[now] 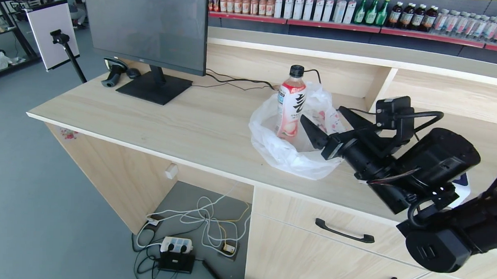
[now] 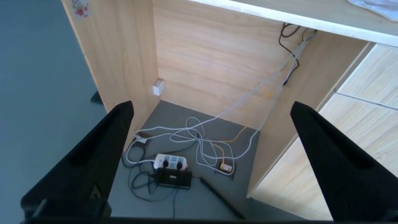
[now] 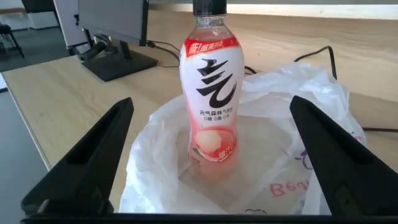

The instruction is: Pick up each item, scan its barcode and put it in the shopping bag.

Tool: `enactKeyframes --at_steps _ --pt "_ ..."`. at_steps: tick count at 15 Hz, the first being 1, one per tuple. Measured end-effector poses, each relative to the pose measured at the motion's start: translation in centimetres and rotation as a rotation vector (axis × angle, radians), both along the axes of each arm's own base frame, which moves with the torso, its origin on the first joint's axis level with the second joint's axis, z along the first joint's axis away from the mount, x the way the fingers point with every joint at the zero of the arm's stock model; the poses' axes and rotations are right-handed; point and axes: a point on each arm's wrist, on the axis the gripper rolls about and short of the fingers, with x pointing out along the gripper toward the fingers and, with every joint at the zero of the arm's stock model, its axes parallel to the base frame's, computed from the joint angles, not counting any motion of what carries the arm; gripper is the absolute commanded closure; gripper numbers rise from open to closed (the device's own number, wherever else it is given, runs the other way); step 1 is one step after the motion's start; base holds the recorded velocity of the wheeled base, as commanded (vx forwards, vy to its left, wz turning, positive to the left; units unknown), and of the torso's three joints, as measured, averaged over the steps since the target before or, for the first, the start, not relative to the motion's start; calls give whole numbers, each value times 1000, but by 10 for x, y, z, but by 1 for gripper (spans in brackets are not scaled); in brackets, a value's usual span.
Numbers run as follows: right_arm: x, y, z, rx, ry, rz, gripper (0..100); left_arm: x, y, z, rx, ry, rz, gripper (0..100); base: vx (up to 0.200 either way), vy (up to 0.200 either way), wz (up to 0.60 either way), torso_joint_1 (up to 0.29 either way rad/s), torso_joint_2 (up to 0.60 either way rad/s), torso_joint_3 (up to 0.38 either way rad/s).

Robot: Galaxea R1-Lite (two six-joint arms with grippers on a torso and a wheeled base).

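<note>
A pink drink bottle (image 1: 292, 100) with a black cap stands upright inside the open white shopping bag (image 1: 289, 157) on the wooden counter. My right gripper (image 1: 324, 118) hovers just right of the bag, open, its fingers pointing at the bottle without touching it. In the right wrist view the bottle (image 3: 211, 74) stands free in the bag (image 3: 286, 149), beyond my open right gripper (image 3: 211, 102). My left gripper (image 2: 212, 107) is open and holds nothing; it hangs over the floor in front of the counter's knee space. A black barcode scanner (image 1: 112, 75) lies at the counter's far left.
A monitor (image 1: 149, 28) stands on the counter's left part, with cables (image 1: 234, 81) running behind it toward the bag. Shelves of bottles (image 1: 360, 11) line the back. Drawers (image 1: 340, 233) sit below the counter edge. A power strip and cords (image 2: 171, 165) lie on the floor.
</note>
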Motion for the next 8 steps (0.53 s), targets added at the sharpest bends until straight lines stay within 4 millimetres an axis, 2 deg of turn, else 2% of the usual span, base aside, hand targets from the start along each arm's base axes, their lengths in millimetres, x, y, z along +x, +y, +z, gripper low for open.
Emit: enactKeyframes --at_steps 4,8 --pt "-39 -19 16 15 -12 7 0 0 0 0 0 0 0 0 0 0 0 0 0 0" --pt "-56 -30 27 30 -41 1 0 0 0 0 0 0 0 0 0 0 -600 0 7 2"
